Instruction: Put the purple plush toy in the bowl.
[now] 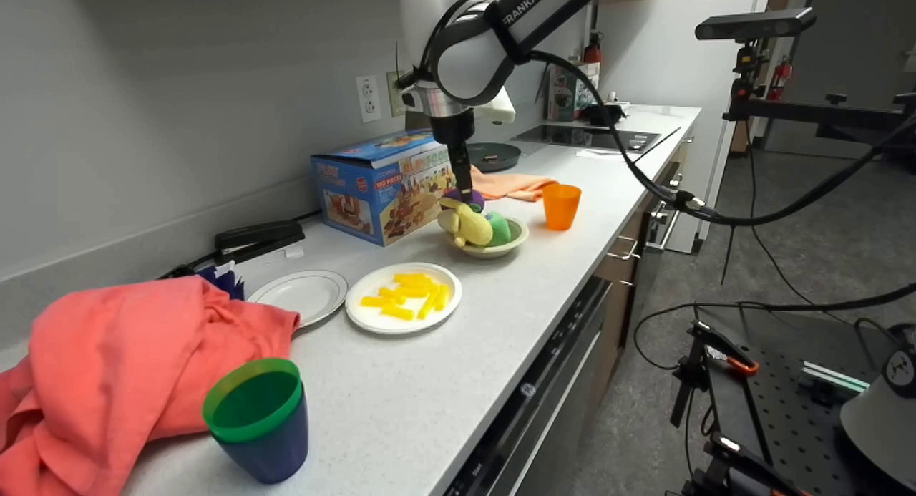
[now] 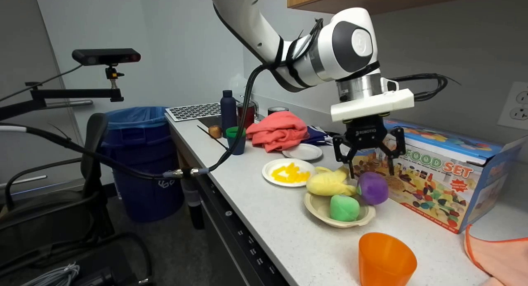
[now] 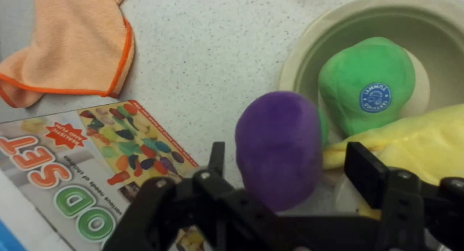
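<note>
Plush toy (image 3: 279, 149) is deep purple, bowl (image 2: 324, 208) plain cream, cup (image 2: 384, 261) straight-up orange. Cloth (image 3: 79, 51) is peach with bright orange trim, counter (image 3: 203, 48) is pale with dark specks.

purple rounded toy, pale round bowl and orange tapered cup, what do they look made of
The purple rounded plush toy: likely short-pile fabric, matte, judging by its faintly velvety surface. The pale beige round bowl: matte, plastic or moulded fibre; its dull, even surface leaves that open. The orange tapered cup: probably smooth plastic, given its thin, evenly coloured wall.
</note>
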You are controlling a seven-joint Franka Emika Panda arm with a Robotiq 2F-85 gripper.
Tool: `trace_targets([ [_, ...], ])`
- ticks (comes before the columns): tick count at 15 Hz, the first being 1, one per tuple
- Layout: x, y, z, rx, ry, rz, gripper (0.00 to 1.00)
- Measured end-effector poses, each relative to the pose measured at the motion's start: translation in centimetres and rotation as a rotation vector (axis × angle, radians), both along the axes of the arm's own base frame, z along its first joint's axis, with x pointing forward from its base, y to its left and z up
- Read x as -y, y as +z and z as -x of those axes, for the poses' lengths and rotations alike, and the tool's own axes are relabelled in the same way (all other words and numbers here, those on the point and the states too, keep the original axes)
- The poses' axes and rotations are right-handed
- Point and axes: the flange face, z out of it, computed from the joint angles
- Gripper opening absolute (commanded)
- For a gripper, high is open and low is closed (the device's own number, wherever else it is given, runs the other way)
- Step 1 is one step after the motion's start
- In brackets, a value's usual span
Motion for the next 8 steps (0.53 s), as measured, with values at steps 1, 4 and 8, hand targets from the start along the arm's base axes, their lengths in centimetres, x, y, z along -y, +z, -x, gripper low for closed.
trace_targets([
  [1,0.0,0.2,0.2,0.018,0.009,0.003,1.0],
  [4,-0.3,1.1,0.9,0.052,0.025,0.003,1.0],
  [8,-1.1,3.1,1.6,0.084,0.052,0.004,1.0],
])
